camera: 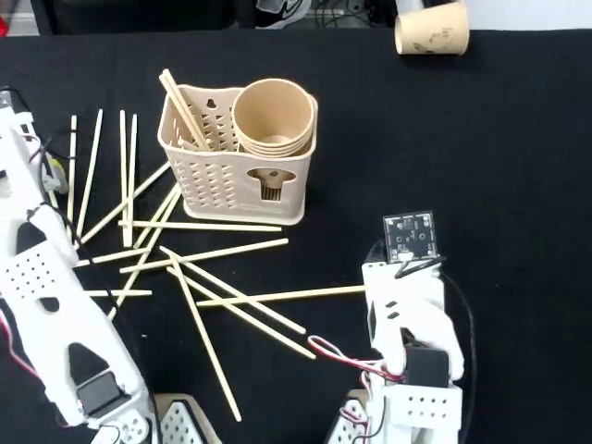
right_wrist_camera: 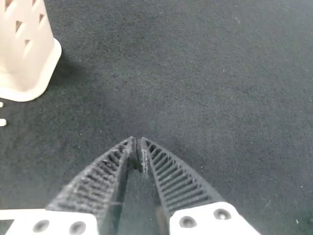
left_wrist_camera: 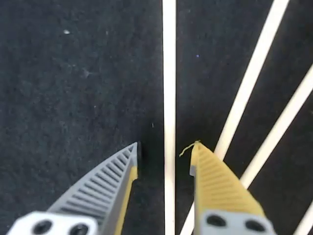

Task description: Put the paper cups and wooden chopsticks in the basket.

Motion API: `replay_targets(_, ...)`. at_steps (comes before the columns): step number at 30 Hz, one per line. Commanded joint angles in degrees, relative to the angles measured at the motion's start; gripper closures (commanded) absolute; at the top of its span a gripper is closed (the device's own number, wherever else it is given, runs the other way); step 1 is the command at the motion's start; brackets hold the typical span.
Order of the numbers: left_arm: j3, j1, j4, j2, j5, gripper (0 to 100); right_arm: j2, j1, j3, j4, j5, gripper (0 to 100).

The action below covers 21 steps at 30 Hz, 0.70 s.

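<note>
The cream basket (camera: 222, 180) stands upright at the back of the black table, with stacked paper cups (camera: 273, 116) and a few chopsticks (camera: 183, 109) in it. Another paper cup (camera: 431, 30) lies on its side at the back edge, right of centre. Several wooden chopsticks (camera: 199, 256) are scattered left of and in front of the basket. My left gripper (left_wrist_camera: 166, 147) is open just above the table, with one chopstick (left_wrist_camera: 169, 73) running between its fingers. My right gripper (right_wrist_camera: 137, 143) is shut on nothing, low over bare cloth, right of a basket corner (right_wrist_camera: 24, 54).
The left arm (camera: 42, 277) stretches along the table's left side, beside the leftmost chopsticks. The right arm (camera: 407, 314) stands at the front, right of the chopstick pile. The black cloth (camera: 499, 185) to the right of the basket is bare.
</note>
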State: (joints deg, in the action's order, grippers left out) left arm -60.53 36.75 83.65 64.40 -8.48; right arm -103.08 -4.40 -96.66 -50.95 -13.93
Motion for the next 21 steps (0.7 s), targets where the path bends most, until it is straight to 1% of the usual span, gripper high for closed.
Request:
replay_targets(1,-10.9,-1.6,4.5,6.9,-0.3,82,-4.1,-0.8,0.1,0.1,-0.6,98.2)
replay_targets(3,-15.6,-1.5,6.8,9.0,-0.3,88,-4.1,-0.8,0.1,0.1,-0.6,98.2)
replay_targets(5,-20.6,-1.5,9.1,10.7,-0.4,97,-4.1,-0.8,0.1,0.1,-0.6,98.2)
replay_targets(7,-26.2,-1.5,12.7,12.2,-0.3,95,-4.1,-0.8,0.1,0.1,-0.6,98.2)
replay_targets(9,-33.4,-1.5,16.0,13.4,-0.1,98,-4.1,-0.8,0.1,0.1,-0.6,98.2)
replay_targets(10,-35.8,-1.5,17.2,13.6,-0.1,97,-4.1,-0.8,0.1,0.1,-0.6,98.2)
replay_targets(16,-34.9,-1.5,17.3,7.5,0.2,97,-4.1,-0.7,0.1,0.2,-0.6,98.2)
replay_targets(21,-33.4,-1.1,17.6,2.6,5.2,97,-4.1,-0.6,0.1,0.3,-0.6,98.2)
